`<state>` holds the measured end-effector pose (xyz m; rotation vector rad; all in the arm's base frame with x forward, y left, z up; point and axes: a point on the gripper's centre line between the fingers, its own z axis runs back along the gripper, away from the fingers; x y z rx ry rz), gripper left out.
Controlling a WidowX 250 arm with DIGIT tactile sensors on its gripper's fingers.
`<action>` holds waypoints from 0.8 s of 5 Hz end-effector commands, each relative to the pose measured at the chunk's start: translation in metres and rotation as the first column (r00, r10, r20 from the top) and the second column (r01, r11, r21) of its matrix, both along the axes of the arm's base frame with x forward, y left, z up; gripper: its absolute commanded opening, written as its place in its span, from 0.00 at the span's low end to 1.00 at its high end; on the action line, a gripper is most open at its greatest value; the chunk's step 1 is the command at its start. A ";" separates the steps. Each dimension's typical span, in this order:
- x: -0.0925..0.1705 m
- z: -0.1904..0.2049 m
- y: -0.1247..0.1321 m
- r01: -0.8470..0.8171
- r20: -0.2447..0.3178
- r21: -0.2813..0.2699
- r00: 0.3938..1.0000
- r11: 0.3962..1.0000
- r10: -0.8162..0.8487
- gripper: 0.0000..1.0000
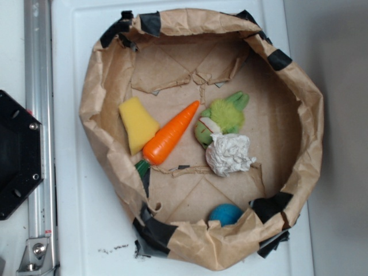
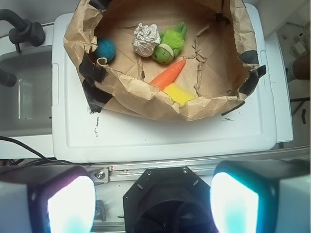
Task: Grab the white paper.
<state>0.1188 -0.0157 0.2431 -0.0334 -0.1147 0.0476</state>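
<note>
White paper [image 1: 230,154], a crumpled wad, lies right of centre in the exterior view, inside the brown paper bag [image 1: 299,92] and touching the green plush toy [image 1: 223,118] just above it. An orange carrot [image 1: 171,133] and a yellow sponge [image 1: 137,123] lie to the left; the carrot's green end is partly hidden by the bag's wall. A blue ball [image 1: 225,214] at lower centre is half hidden behind the rim. In the wrist view the hand [image 2: 152,200] sits at the bottom edge, fingers [image 2: 68,201] spread wide, blurred and cut off, well apart from the paper, over the black mount and metal rail.
</note>
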 end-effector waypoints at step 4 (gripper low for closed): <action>0.104 -0.062 0.034 0.137 0.082 0.077 0.986 0.988 -0.143 1.00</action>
